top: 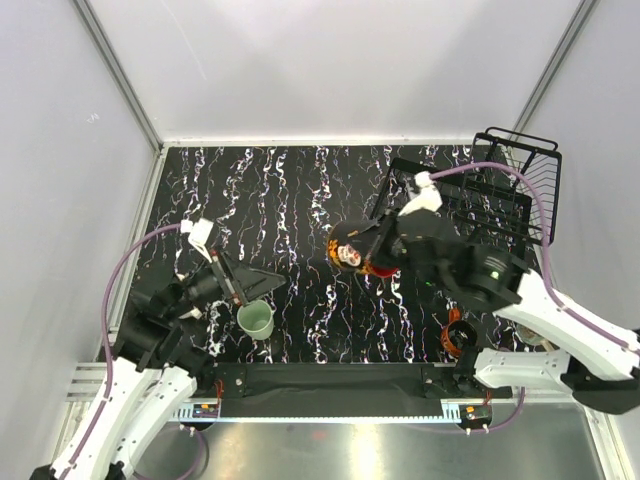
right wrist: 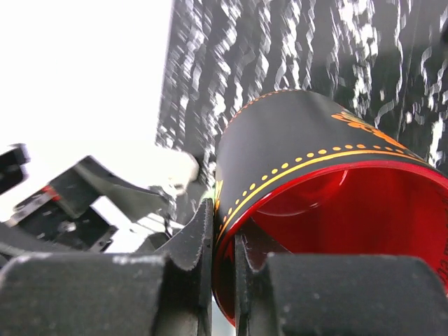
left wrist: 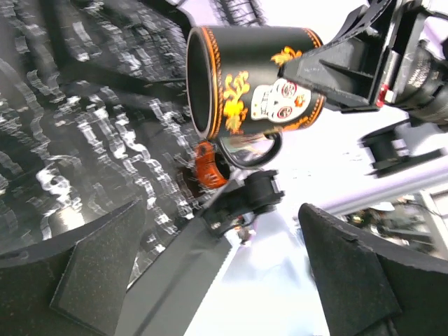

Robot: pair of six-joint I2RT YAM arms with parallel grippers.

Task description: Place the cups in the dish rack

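Top view: grips black mug (top: 347, 252) in right tool (top: 368, 250) over mid-bench (top: 260, 190), tipped sideways, long axis along the fingers, apart from dish rack (top: 500, 185). Shows mint mug (top: 256, 320) upright beside left tool (top: 243, 285).
Left wrist: shows left tool (left wrist: 220, 266) spread wide, black mug (left wrist: 259, 77) handle downward.
Right wrist: pinches mug wall; red inside.

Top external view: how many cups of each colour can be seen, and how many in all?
mint-green cup: 1, standing on the table
black patterned cup: 1, held at its rim by the right gripper
red cup: 1, partly hidden beside the right arm's base
Total: 3 cups
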